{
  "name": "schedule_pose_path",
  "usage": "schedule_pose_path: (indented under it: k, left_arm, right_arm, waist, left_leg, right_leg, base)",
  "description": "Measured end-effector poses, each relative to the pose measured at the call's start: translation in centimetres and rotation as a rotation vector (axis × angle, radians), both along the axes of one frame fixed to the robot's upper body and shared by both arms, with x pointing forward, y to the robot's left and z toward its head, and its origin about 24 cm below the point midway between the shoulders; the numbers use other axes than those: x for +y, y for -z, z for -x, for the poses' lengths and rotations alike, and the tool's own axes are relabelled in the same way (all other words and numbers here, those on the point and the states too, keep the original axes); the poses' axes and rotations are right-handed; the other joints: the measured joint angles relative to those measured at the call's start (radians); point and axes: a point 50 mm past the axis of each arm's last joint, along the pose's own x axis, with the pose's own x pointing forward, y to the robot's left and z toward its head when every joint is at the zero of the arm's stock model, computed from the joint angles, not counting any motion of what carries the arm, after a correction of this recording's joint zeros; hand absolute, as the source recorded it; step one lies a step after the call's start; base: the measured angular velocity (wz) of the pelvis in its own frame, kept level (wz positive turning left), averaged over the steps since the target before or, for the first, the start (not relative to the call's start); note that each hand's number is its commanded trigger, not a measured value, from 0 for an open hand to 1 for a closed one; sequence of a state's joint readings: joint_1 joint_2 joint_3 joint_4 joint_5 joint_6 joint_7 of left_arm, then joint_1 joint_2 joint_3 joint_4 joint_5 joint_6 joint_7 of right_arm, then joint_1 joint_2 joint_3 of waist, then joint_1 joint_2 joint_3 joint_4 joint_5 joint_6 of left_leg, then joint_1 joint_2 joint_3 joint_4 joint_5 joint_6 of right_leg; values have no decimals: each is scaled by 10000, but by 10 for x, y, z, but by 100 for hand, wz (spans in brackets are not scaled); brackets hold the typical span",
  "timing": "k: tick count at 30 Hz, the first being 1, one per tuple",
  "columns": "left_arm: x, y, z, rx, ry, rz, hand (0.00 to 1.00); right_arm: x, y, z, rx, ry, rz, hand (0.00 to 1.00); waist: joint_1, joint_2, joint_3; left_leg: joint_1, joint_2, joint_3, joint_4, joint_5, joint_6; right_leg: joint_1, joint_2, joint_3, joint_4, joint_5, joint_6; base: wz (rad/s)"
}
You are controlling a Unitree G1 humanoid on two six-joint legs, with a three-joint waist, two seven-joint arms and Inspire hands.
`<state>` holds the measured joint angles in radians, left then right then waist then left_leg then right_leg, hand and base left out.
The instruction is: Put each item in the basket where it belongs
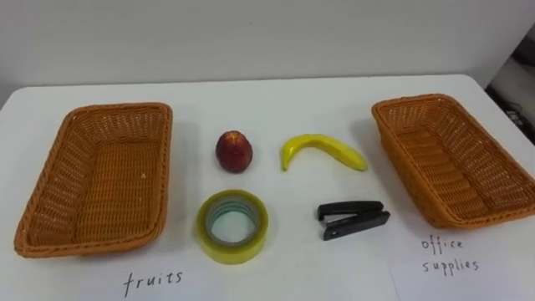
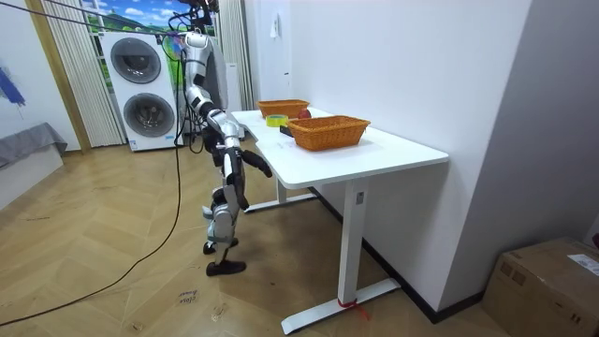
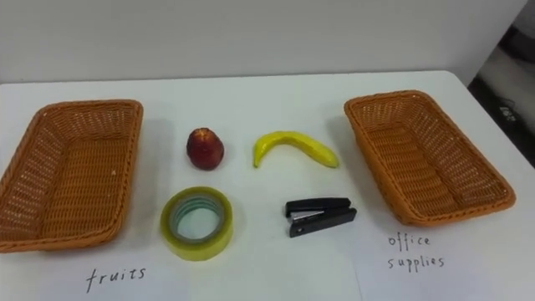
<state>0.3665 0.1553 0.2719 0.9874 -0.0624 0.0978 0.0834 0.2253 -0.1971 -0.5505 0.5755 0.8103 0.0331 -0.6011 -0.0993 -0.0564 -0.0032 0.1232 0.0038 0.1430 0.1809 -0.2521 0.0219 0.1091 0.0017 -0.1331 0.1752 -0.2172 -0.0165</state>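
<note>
- Wicker fruits basket (image 1: 125, 107) sits at 9 o'clock on the white table (image 1: 276, 96); office basket (image 1: 418, 99) at 3 o'clock.
- Between them, outside both: apple (image 1: 234, 151) at 11 o'clock, banana (image 1: 322, 149) at 1, tape roll (image 1: 230, 248) at 7, stapler (image 1: 353, 220) at 5.
- Robot stands at the table's edge; right hand (image 2: 264, 170) hangs low, spread open.

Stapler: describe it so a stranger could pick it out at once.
On the white table, look between the left basket and the right basket, in the near row. The stapler lies right of the tape roll, in front of the banana; it is the only black, flat, long thing there.
</note>
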Motion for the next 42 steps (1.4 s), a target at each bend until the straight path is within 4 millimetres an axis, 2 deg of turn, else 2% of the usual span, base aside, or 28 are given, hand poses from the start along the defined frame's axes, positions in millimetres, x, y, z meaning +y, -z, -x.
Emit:
schedule_pose_path:
  k: [1, 3, 9, 12, 17, 19, 22, 27, 31, 37, 42]
  left_arm:
    - [0, 0, -2, -66, 44, -24, 0]
    - [0, 0, -1, -33, 186, -54, 0]
    - [0, 0, 4, 120, 134, 35, 0]
    - [0, 1, 5, 163, 139, 61, 0]
    - [0, 0, 5, 135, 260, 45, 0]
    - [0, 0, 4, 138, 385, 52, 0]
    - [0, 0, 4, 129, 389, 59, 0]
    - [3, -1, 9, 320, 613, 6, 0]
    - [1, 0, 11, 417, 629, 55, 0]
    - [-6, 3, 11, 555, 1093, 335, 0]
    - [-10, 5, 4, 475, 1513, 524, 0]
  right_arm:
    - [-1, -2, -2, -5, 10, 115, 0]
    - [-3, -12, -9, -204, 63, 488, 0]
    - [-9, -32, -20, -470, 328, 1382, 0]
    - [-11, -53, -32, -872, 26, 2404, 0]
    - [-18, -95, -51, -1975, -343, 4244, 0]
    - [-18, -103, -56, -1968, -493, 4778, 0]
    - [-17, -110, -61, -1884, -662, 5340, 0]
    - [-14, -127, -66, -2412, -659, 5855, 0]
    - [-8, -146, -72, -2571, -1092, 7014, 0]
    - [-3, -177, -88, -2937, -1901, 8935, 0]
    - [15, -198, -103, -3583, -2846, 10009, 0]
  waist:
    - [0, 17, -10]
    - [26, 65, 30]
    - [19, 57, 43]
    - [11, 51, 42]
    - [-5, -93, 48]
    - [36, -127, 62]
    - [40, -195, 42]
    - [40, -188, 17]
    - [160, -143, 10]
    - [194, -163, 60]
    - [283, -143, 74]
  left_leg:
    - [-82, 8, 61, 3, 1, 1]
    - [-115, 15, 184, -2, 3, 3]
    - [-77, 16, 211, -31, 3, 3]
    - [-91, -1, 223, -2, 4, 5]
    - [-98, 2, 195, 72, 4, 6]
    - [-117, 10, 187, 82, 4, 6]
    - [-258, 12, 157, 108, 4, 6]
    - [-254, 5, 162, 103, 4, 5]
    - [-225, 9, 176, 81, 6, 4]
    - [-237, 4, 92, 120, 6, 4]
    - [-263, 11, 92, 184, 5, 4]
  right_leg:
    - [-133, 2, 53, 73, 0, 0]
    - [-235, 7, 172, 167, -1, -1]
    - [-311, 24, 290, 265, -11, 3]
    - [-358, 20, 365, 324, -31, 6]
    - [-292, 6, 295, 289, -46, 7]
    - [-325, 9, 260, 288, -49, 3]
    - [-424, 10, 203, 299, -48, -5]
    - [-404, 8, 179, 302, -46, -6]
    - [-384, 12, 192, 331, -46, -6]
    - [-396, -22, 92, 360, -45, -6]
    - [-401, -6, 106, 295, -47, -8]
  base:
    - [-16]
    - [-18]
    - [-5]
    - [-4]
    - [5]
    - [0]
    - [2]
    - [0]
    - [0]
    - [4]
    - [0]
